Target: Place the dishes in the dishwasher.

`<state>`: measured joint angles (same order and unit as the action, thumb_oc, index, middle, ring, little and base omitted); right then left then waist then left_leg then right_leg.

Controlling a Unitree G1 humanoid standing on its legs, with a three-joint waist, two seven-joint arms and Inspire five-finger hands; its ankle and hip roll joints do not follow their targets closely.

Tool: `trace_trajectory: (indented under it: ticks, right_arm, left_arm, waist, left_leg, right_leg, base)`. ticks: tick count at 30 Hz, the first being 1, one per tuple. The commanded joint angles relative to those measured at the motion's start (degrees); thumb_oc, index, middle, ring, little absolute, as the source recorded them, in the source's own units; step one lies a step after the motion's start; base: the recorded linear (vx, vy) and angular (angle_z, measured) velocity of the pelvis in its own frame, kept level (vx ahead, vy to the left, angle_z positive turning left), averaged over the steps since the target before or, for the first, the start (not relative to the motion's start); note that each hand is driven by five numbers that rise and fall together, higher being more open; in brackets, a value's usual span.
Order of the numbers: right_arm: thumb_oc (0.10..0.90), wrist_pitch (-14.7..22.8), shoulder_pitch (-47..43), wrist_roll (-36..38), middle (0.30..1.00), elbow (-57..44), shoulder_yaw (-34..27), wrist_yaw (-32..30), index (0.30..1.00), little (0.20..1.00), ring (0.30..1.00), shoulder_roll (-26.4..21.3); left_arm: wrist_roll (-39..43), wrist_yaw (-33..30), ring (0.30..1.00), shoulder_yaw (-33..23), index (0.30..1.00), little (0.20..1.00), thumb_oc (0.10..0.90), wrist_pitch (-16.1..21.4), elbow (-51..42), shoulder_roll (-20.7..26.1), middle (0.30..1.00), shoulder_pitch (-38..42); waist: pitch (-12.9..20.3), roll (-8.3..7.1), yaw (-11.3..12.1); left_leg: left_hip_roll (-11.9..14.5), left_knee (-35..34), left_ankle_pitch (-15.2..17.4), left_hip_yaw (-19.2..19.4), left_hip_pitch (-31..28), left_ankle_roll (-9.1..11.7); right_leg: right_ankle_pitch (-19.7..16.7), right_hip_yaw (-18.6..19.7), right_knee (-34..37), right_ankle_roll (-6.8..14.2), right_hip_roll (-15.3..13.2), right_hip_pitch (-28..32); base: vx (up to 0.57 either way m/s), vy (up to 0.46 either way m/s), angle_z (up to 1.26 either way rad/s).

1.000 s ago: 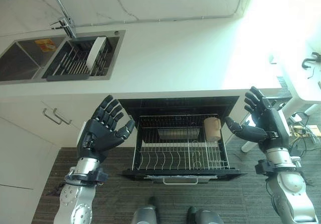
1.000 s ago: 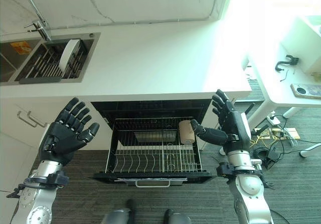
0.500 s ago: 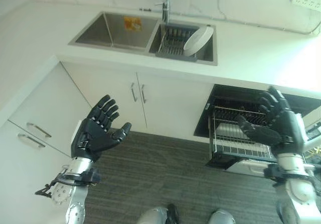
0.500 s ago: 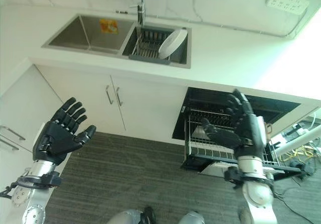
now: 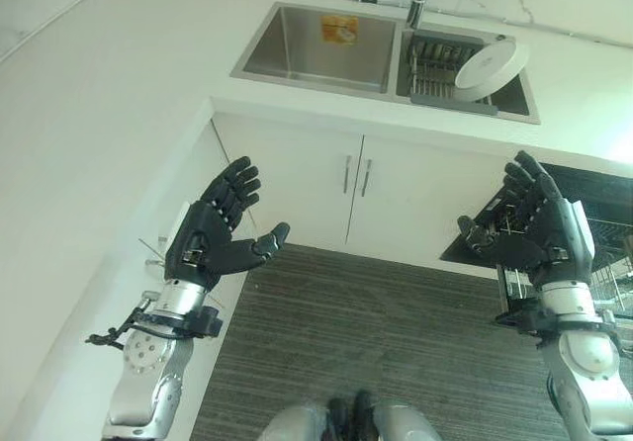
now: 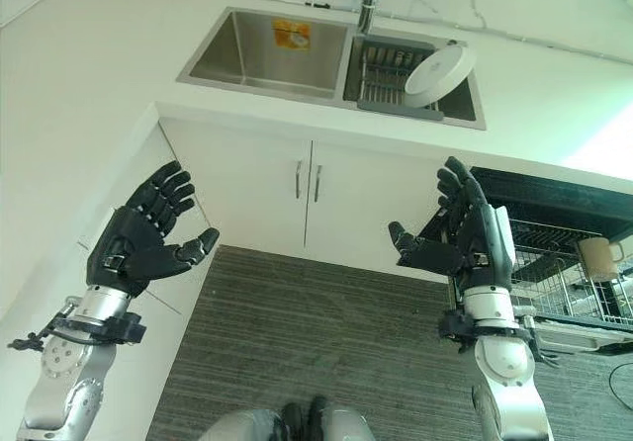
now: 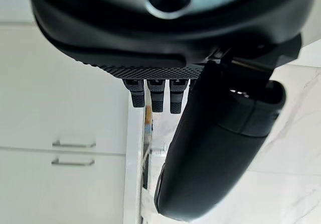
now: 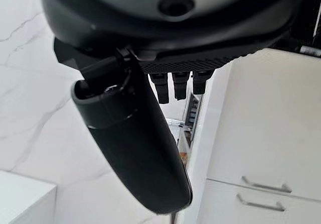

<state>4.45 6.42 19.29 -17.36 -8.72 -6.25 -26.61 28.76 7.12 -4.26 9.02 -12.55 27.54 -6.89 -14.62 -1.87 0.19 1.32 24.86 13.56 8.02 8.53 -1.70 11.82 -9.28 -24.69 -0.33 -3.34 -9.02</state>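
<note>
White round plate (image 5: 491, 62) tilted in sink rack (image 5: 440, 70), left hand (image 5: 213, 241) and right hand (image 5: 534, 233) both empty, fingers spread

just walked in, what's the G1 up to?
Nothing is held yet. The left hand and right hand are raised, open and empty, in front of the white cabinets. A round white plate leans in the dark rack in the steel sink. The dishwasher's wire rack is pulled out, holding a beige mug.
</note>
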Motion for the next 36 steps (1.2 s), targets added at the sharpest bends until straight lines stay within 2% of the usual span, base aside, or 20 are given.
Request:
trace_trajectory:
  ticks: [1,3,4,5,6,7,8,9,10,11,12,14,16,19,23,29,31,32,34,36]
  right_arm:
    - [0.800,5.3,-3.7,1.9,0.900,-2.9,-2.9,-0.5,0.900,0.900,0.900,-3.1]
    - [0.800,5.7,-3.4,2.7,0.900,-2.9,-2.9,0.1,0.900,0.900,0.900,-2.9]
    - [0.800,5.8,-3.5,3.1,0.900,-2.8,-2.8,0.4,0.900,0.900,0.900,-2.9]
    - [0.800,6.2,-3.2,3.3,0.900,-2.9,-2.8,0.8,0.900,0.900,0.900,-3.0]
    - [0.800,6.6,-3.3,3.7,0.900,-3.0,-2.5,0.9,0.900,0.900,0.900,-3.1]
    - [0.800,6.8,-3.3,3.5,0.900,-3.0,-2.4,0.9,0.900,0.900,0.900,-3.1]
    - [0.800,7.4,-3.5,3.6,0.900,-2.7,-2.0,1.3,0.900,0.900,0.900,-2.9]
    - [0.800,7.5,-3.6,4.4,0.900,-2.6,-2.0,1.7,0.900,0.900,0.900,-2.8]
    - [0.800,7.5,-3.7,4.6,0.900,-2.5,-1.8,1.7,0.900,0.900,0.900,-2.7]
    - [0.800,5.4,-5.6,3.0,0.900,-2.9,-0.3,1.0,0.900,0.900,0.900,-2.0]
    - [0.800,5.3,-5.3,3.1,0.900,-2.9,-0.3,1.2,0.900,0.900,0.900,-2.0]
    - [0.800,5.9,-3.9,4.2,0.900,-3.0,-0.9,1.9,0.900,0.900,0.900,-2.6]
    - [0.800,6.1,-3.8,4.7,0.900,-2.8,-1.2,2.2,0.900,0.900,0.900,-3.4]
    - [0.800,6.5,-3.5,4.6,0.900,-3.0,-1.2,1.8,0.900,0.900,0.900,-4.2]
    - [0.800,6.3,-2.3,5.6,0.900,-3.9,-2.4,1.5,0.900,0.900,0.900,-3.7]
    - [0.800,5.4,-4.7,5.3,0.900,-3.1,-1.8,1.9,0.900,0.900,0.900,-2.0]
    - [0.800,5.3,-4.8,6.1,0.900,-3.3,-1.9,2.4,0.900,0.900,0.900,-1.4]
    - [0.800,5.2,-4.9,6.1,0.900,-3.4,-1.7,2.8,0.900,0.900,0.900,-0.9]
    - [0.800,4.8,-5.1,5.3,0.900,-3.8,-0.9,4.1,0.900,0.900,0.900,0.2]
    - [0.800,4.4,-6.4,4.6,0.900,-3.3,0.4,5.6,0.900,0.900,0.900,0.1]
  left_arm:
    - [-1.1,-0.9,0.900,-2.2,0.900,0.900,0.800,4.0,-5.8,-0.3,0.900,3.0]
    - [-1.9,-1.2,0.900,-1.5,0.900,0.900,0.800,4.0,-5.2,-0.3,0.900,2.9]
    - [-2.4,-1.5,0.900,-0.9,0.900,0.900,0.800,4.1,-4.9,-0.3,0.900,3.5]
    - [-2.8,-1.6,0.900,-0.6,0.900,0.900,0.800,3.9,-5.0,-0.3,0.900,3.7]
    - [-2.7,-1.5,0.900,-0.3,0.900,0.900,0.800,3.8,-5.2,-0.5,0.900,3.7]
    - [-2.7,-1.4,0.900,-0.2,0.900,0.900,0.800,3.8,-5.2,-0.6,0.900,3.7]
    - [-3.3,-1.4,0.900,0.1,0.900,0.900,0.800,4.3,-4.8,-0.8,0.900,3.7]
    - [-3.7,-1.3,0.900,0.3,0.900,0.900,0.800,4.4,-4.8,-0.9,0.900,3.6]
    - [-4.1,-1.2,0.900,0.5,0.900,0.900,0.800,4.5,-4.6,-1.1,0.900,3.6]
    - [-5.0,-1.3,0.900,0.8,0.900,0.900,0.800,4.7,-4.8,-1.5,0.900,3.1]
    - [-5.0,-1.4,0.900,0.7,0.900,0.900,0.800,5.0,-4.8,-1.4,0.900,2.8]
    - [-4.0,-1.0,0.900,0.5,0.900,0.900,0.800,5.8,-4.7,-1.0,0.900,2.0]
    - [-4.2,-0.7,0.900,0.5,0.900,0.900,0.800,6.6,-4.9,-1.2,0.900,1.7]
    - [-5.8,-1.5,0.900,2.0,0.900,0.900,0.800,7.9,-4.6,-1.2,0.900,2.5]
    - [-7.1,-2.4,0.900,2.8,0.900,0.900,0.800,8.1,-5.3,0.1,0.900,5.0]
    - [-10.1,-2.1,0.900,2.8,0.900,0.900,0.800,8.8,-6.6,0.7,0.900,9.1]
    - [-11.3,-1.9,0.900,2.4,0.900,0.900,0.800,9.2,-7.3,0.9,0.900,8.9]
    - [-11.4,-1.6,0.900,2.2,0.900,0.900,0.800,9.4,-7.6,1.1,0.900,8.8]
    - [-12.2,-1.3,0.900,1.8,0.900,0.900,0.800,9.8,-8.0,1.1,0.900,8.6]
    - [-13.9,-1.8,0.900,1.2,0.900,0.900,0.800,9.5,-8.5,2.1,0.900,9.3]
  waist:
    - [6.8,0.73,-1.6]
    - [6.8,0.65,-2.2]
    - [6.4,0.02,-2.2]
    - [5.6,-1.21,-2.2]
    - [4.8,-1.68,-2.2]
    - [4.6,-1.78,-2.2]
    - [3.9,-2.00,-2.4]
    - [3.7,-1.89,-2.5]
    - [3.5,-1.67,-2.5]
    - [3.6,0.82,-1.4]
    - [3.8,1.79,-1.3]
    - [4.3,2.83,-0.8]
    - [4.5,2.73,-0.4]
    - [5.2,2.76,-0.8]
    - [6.8,2.35,-1.4]
    - [8.2,0.63,0.2]
    - [8.4,0.17,0.7]
    - [8.4,0.25,0.7]
    - [7.9,0.40,0.8]
    - [7.4,0.97,1.2]
  left_leg:
    - [0.2,-7.7,1.0,1.9,-7.0,2.2]
    - [0.3,-7.7,0.2,2.7,-7.7,2.8]
    - [0.1,-7.7,-2.0,3.5,-8.7,3.4]
    - [-0.1,-5.6,-7.6,4.1,-9.1,4.6]
    - [0.9,2.0,-9.9,3.6,-6.0,5.3]
    - [1.2,4.4,-10.4,3.4,-5.0,5.4]
    - [2.3,10.8,-10.6,2.8,-1.8,5.0]
    - [2.6,12.3,-10.1,2.0,-0.6,4.4]
    - [2.9,10.5,-10.3,1.5,0.2,4.2]
    - [1.7,-7.7,-9.2,-0.3,1.4,4.1]
    - [2.2,-7.7,-8.4,-1.2,3.8,4.6]
    - [2.2,-7.7,-10.0,-3.9,7.4,5.6]
    - [1.9,-7.7,-10.2,-4.8,8.2,5.5]
    - [2.8,-7.7,-8.6,-2.6,8.2,5.1]
    - [1.5,-7.7,-6.3,-1.5,6.0,2.8]
    - [-1.3,-7.7,-4.2,-3.3,4.3,0.8]
    - [-1.8,-7.7,-3.6,-3.4,3.8,0.1]
    - [-1.9,-7.7,-3.2,-3.6,3.3,-0.4]
    - [-1.7,-7.7,-2.3,-3.1,1.8,-0.9]
    - [-0.2,-7.7,-1.7,-2.0,0.3,-0.4]
  right_leg:
    - [0.6,-1.7,7.5,3.9,0.8,5.7]
    - [0.7,-0.8,7.5,3.5,1.1,5.6]
    - [0.8,-0.4,7.5,2.9,0.6,6.0]
    - [1.0,0.4,7.5,1.9,-0.2,6.6]
    - [0.8,0.8,7.5,0.9,-0.1,7.1]
    - [0.8,0.9,7.5,0.6,0.0,7.3]
    - [0.4,1.7,7.5,0.0,0.3,7.6]
    - [0.3,2.3,7.5,-0.2,0.8,7.9]
    - [0.5,3.3,7.5,0.0,1.6,8.3]
    - [2.6,7.3,7.5,2.0,4.9,9.7]
    - [3.0,7.8,7.5,2.3,5.9,10.2]
    - [4.2,9.0,7.5,2.6,7.3,11.7]
    - [5.0,9.6,7.5,2.4,7.4,12.2]
    - [6.0,9.2,7.5,3.0,6.7,13.6]
    - [6.1,8.2,7.5,4.7,5.0,15.5]
    - [2.3,4.7,7.5,6.4,2.7,15.2]
    - [-2.1,2.9,7.5,7.9,2.6,16.1]
    - [-5.6,2.0,7.5,8.9,3.0,16.9]
    - [-9.0,-0.1,2.1,10.1,2.3,13.9]
    - [-8.0,-3.8,4.1,9.3,-0.2,10.9]
  base:
    - [0.06,-0.179,-0.19]
    - [0.08,-0.220,-0.21]
    - [0.09,-0.294,-0.20]
    - [0.06,-0.330,-0.28]
    - [0.02,-0.265,-0.34]
    - [-0.01,-0.198,-0.27]
    - [0.03,-0.124,-0.22]
    - [0.07,-0.101,-0.34]
    - [0.33,0.175,-0.51]
    - [0.36,0.253,-0.47]
    - [0.42,0.309,-0.36]
    - [0.23,0.132,-0.61]
    - [0.21,0.150,-0.71]
    - [0.23,0.200,-0.43]
    - [0.30,0.261,-0.28]
    - [0.23,0.183,-0.01]
    - [0.16,0.145,-0.03]
    - [0.13,0.130,-0.08]
    - [0.08,0.127,-0.15]
    - [0.06,0.044,-0.21]
